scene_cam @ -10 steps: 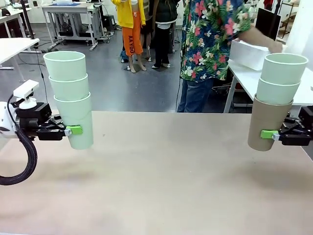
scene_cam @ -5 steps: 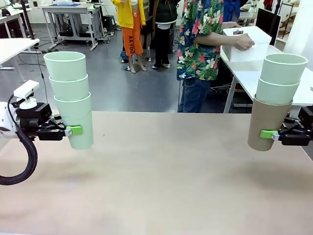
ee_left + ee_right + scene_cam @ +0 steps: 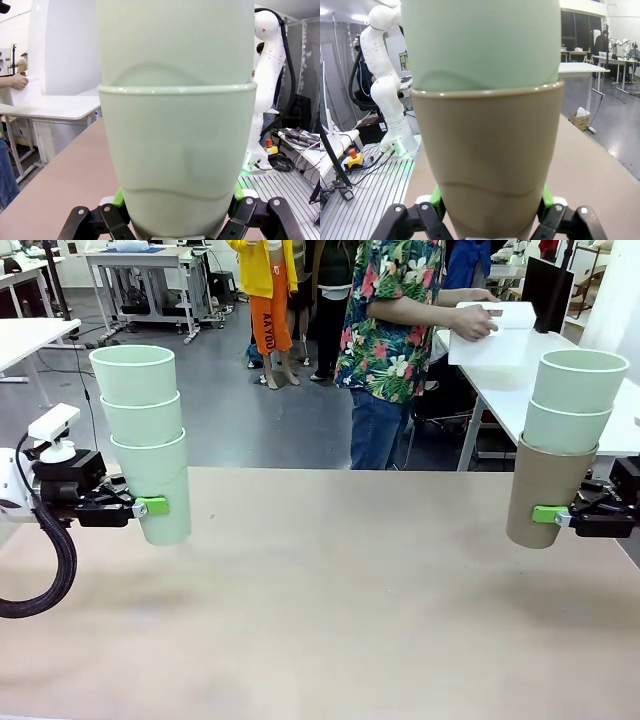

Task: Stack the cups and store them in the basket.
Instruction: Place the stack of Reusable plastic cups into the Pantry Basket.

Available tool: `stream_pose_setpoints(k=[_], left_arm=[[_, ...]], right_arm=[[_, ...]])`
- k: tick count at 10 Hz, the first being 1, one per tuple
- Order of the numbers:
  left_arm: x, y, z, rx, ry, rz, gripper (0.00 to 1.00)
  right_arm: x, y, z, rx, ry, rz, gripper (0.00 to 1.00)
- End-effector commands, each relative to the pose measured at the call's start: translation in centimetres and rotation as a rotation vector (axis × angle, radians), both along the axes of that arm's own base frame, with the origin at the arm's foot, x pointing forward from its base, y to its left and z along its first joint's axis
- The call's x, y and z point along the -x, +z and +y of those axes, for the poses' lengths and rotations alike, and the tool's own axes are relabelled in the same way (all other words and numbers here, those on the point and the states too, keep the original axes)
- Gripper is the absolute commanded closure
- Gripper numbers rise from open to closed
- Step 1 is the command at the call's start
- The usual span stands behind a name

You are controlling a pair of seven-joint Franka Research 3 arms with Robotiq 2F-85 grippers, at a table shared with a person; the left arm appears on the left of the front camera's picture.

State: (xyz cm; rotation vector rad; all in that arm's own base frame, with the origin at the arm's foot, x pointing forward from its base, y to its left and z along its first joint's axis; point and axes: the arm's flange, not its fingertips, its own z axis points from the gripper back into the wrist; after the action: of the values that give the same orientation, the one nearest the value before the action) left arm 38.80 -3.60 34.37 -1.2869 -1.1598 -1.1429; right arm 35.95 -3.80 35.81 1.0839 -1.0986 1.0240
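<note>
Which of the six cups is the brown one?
The bottom cup of the stack in the right gripper. It is tan-brown; the two cups nested in it and the left gripper's three cups are pale green.

White left arm (image 3: 10, 488), black ribbed cable (image 3: 58, 565), black gripper (image 3: 163, 507) with green pads (image 3: 153, 506).

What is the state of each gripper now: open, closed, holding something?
Left gripper: closed, holding the stack of three mint green cups.
Right gripper: closed on the tan-brown cup, with two mint green cups nested inside.
</note>
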Motion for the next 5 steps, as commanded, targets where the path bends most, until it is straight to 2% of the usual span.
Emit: stream_pose_setpoints(k=[1, 5], left_arm=[[0.12, 0.41, -0.07, 0.007, -0.002, -0.009, 0.15], [0.12, 0.41, -0.07, 0.007, -0.002, -0.009, 0.15]], right_arm=[[-0.16, 0.38, 0.04, -0.008, -0.013, -0.009, 0.16], [-0.16, 0.38, 0.04, -0.008, -0.013, -0.009, 0.16]])
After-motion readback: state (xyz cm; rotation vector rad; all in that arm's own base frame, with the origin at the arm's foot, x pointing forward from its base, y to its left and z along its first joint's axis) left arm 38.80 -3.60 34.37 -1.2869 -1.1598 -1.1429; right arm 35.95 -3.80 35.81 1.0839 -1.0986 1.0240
